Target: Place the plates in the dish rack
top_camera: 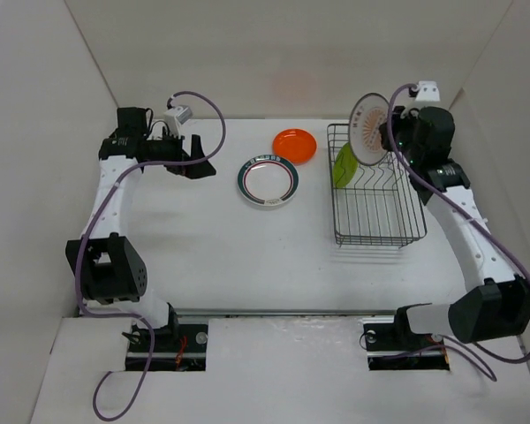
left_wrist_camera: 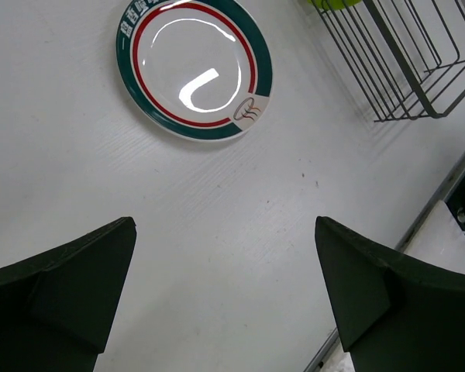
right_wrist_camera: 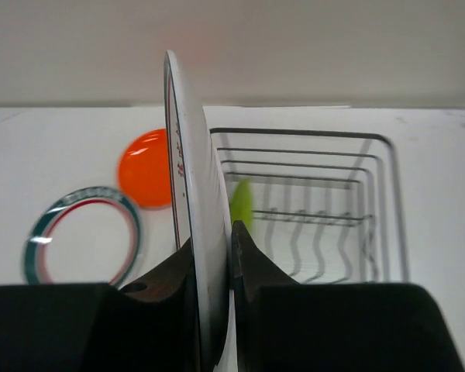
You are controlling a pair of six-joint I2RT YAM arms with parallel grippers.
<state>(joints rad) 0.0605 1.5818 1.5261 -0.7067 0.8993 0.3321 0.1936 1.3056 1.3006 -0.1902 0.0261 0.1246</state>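
Note:
My right gripper (top_camera: 390, 132) is shut on the edge of the sunburst plate (top_camera: 368, 129), holding it upright above the far end of the black wire dish rack (top_camera: 406, 231). In the right wrist view the plate (right_wrist_camera: 190, 170) stands edge-on between my fingers. The lime-green plate (top_camera: 343, 165) leans inside the rack's far left part; it also shows in the right wrist view (right_wrist_camera: 242, 203). The orange plate (top_camera: 295, 144) and the white plate with green-red rim (top_camera: 268, 181) lie flat on the table left of the rack. My left gripper (top_camera: 201, 157) is open and empty, left of the rimmed plate (left_wrist_camera: 194, 67).
White walls enclose the table on the left, back and right. The rack (left_wrist_camera: 403, 58) stands at the right side. A metal strip (top_camera: 274, 313) runs along the table's near edge in front of the arm bases.

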